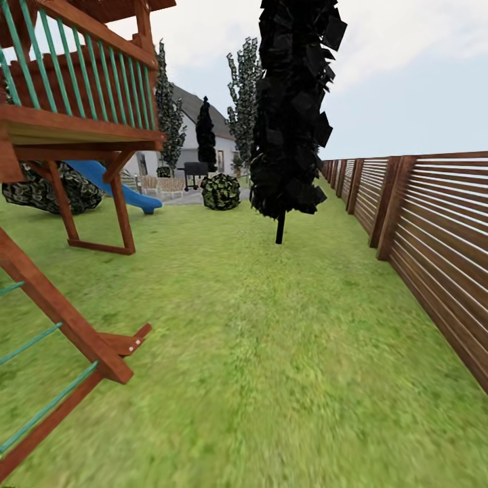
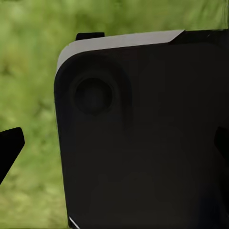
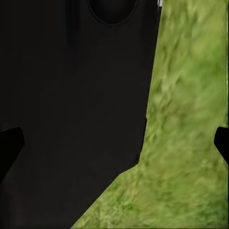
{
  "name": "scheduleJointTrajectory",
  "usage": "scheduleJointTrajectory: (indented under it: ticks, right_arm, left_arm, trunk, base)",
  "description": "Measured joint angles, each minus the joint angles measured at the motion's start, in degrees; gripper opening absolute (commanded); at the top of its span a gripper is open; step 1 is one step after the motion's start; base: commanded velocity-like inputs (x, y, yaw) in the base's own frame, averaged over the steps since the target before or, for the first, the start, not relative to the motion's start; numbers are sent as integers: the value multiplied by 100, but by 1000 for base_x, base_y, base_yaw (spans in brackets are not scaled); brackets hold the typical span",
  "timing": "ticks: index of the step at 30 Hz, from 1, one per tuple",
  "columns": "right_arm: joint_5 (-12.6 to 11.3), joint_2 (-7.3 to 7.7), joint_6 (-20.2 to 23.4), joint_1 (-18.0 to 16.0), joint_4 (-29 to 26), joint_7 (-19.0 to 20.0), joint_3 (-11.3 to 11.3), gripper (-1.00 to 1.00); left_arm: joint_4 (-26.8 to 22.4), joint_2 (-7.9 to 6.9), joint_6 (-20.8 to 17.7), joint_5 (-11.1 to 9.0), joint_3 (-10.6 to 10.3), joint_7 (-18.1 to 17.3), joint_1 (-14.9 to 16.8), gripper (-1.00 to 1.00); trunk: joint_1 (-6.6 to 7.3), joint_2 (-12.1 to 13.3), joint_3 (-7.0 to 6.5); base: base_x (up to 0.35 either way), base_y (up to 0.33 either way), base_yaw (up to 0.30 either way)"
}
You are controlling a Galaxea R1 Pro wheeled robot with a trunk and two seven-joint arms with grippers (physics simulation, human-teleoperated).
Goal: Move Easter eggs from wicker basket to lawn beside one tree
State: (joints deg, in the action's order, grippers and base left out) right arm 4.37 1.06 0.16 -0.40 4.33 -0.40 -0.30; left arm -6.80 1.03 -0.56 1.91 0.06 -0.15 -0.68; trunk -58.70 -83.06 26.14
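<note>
**Two wrist cameras over grass, an open garden lawn ahead**

Three views show a grassy garden. From the head camera, the lawn (image 1: 271,352) runs flat and green from near to far, mottled with lighter and yellower patches. Along the right side a brown horizontal-slat fence (image 1: 434,230) recedes into the distance. At the left stands a wooden play structure (image 1: 74,129) with reddish-brown beams and teal railings; its ladder (image 1: 47,339) slants down across the near left corner, and a blue slide (image 1: 118,186) drops from it farther back. In the middle distance a near-black conifer (image 1: 291,108) rises on a thin black trunk from the grass. Beyond it sit a round mottled bush (image 1: 220,192), several tall slim trees with green-white leaves (image 1: 245,95), a dark grill (image 1: 196,171) and a pale house (image 1: 203,135) under a cloudy sky.

In the left wrist view, a dark robot body panel (image 2: 143,138) with a grey upper edge blocks most of the grass behind it; one black fingertip (image 2: 9,148) of the left tool juts in at the edge. In the right wrist view, a similar dark panel (image 3: 71,105) covers one side, with grass (image 3: 191,119) beside it and a black fingertip (image 3: 222,143) at the edge. Both tools look spread wide, with nothing between the fingers.
</note>
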Motion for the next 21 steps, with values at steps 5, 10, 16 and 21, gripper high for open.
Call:
scheduleJointTrajectory:
  ticks: [5, 10, 16, 21]
  right_arm:
    - [0, -1, 0, 0, 0, 0, 0, 100]
    - [0, 6, -2, 0, 0, 0, 0, 100]
    - [0, 14, 0, 0, 0, 0, 0, 100]
    - [0, 13, 0, 0, 0, 0, 0, 100]
  left_arm:
    - [0, 0, 0, 0, -1, 1, 1, 100]
    - [0, -2, 0, 0, 0, 0, 0, 100]
    - [0, 0, 0, 0, 1, 1, 2, 100]
    - [0, 2, 0, 0, 1, 2, 2, 100]
  trunk:
    - [0, 0, 0]
    - [0, 0, 0]
    - [0, 0, 0]
    - [0, 0, 0]
  base:
    - [275, -178, 251]
    - [275, -178, 248]
    - [275, -178, 66]
    - [275, -178, 5]
